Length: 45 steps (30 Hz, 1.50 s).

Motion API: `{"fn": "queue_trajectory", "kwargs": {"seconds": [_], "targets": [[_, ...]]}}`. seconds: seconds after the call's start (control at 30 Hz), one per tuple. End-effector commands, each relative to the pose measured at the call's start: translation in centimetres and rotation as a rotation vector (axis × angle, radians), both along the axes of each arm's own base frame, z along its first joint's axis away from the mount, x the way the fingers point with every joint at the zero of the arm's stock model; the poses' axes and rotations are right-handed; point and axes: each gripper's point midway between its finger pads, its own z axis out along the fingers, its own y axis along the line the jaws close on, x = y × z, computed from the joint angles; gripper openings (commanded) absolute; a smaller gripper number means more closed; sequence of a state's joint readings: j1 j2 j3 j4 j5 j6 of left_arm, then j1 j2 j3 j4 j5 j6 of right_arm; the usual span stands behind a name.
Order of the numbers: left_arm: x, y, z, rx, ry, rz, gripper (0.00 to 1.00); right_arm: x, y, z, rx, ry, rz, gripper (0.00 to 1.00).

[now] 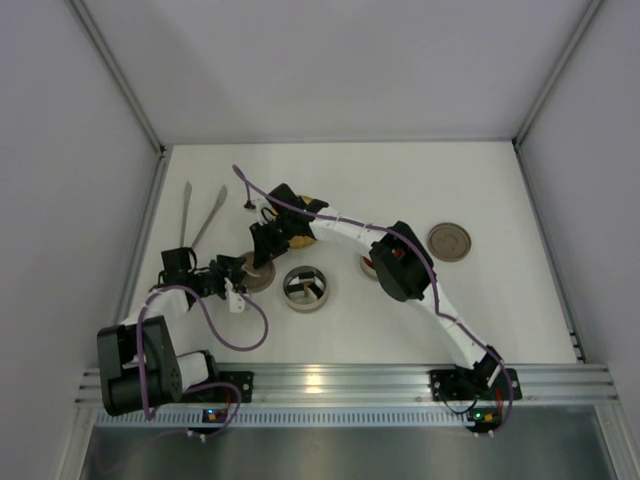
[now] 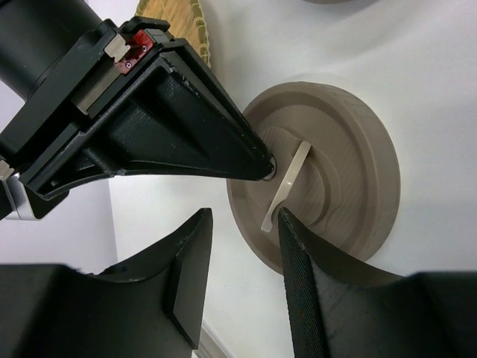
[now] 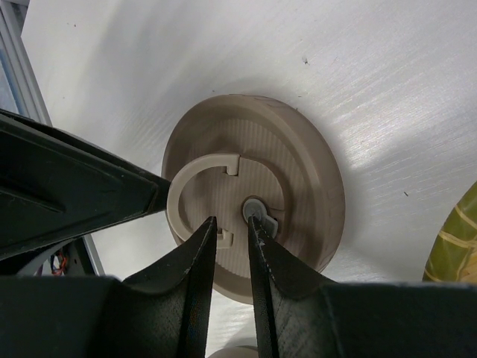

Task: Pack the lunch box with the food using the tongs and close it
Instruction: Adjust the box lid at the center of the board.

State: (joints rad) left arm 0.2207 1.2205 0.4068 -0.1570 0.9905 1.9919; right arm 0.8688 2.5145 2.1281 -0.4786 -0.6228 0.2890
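A taupe round lid [image 1: 262,281] [image 2: 350,186] [image 3: 298,194] lies flat on the table, left of the round metal lunch box [image 1: 305,309]. Its pale ring handle [image 2: 287,186] [image 3: 175,198] stands lifted off it. My right gripper [image 1: 262,248] [image 3: 231,240] hangs over the lid, jaws narrowly parted with the lid's small round valve at the tips. Whether they pinch it does not show. My left gripper [image 1: 240,275] [image 2: 242,250] is open at the lid's near rim, with part of the lid showing between its fingers. The tongs [image 1: 210,218] lie at the back left. The food is hidden.
The yellow woven plate [image 2: 177,22] [image 3: 456,239] sits just behind the lid, mostly under the right arm. A second taupe disc [image 1: 449,241] lies to the right. White walls close in the table on three sides.
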Motion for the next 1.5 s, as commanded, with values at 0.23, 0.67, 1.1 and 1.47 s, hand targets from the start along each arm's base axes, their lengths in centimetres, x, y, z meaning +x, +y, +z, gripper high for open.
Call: {"fn": "queue_trajectory", "kwargs": {"seconds": [0.23,0.67,1.1,1.47], "targets": [[3.5,-1.1,6.6,0.265,-0.59,-0.301,0.52,-1.3,-0.3,-1.5,-0.057,0.044,0.008,0.25],[4.2,0.6,11.3,0.247,-0.367,-0.262,0.51,2.0,-0.9,2.6,0.029,0.029,-0.055,0.31],[1.7,1.9,10.3,0.266,-0.263,-0.236,0.51,4.7,-1.9,15.5,0.306,0.014,-0.094,0.34],[0.5,3.2,8.5,0.372,0.055,-0.283,0.52,7.1,-9.2,26.2,0.452,-0.11,-0.14,0.72]]}}
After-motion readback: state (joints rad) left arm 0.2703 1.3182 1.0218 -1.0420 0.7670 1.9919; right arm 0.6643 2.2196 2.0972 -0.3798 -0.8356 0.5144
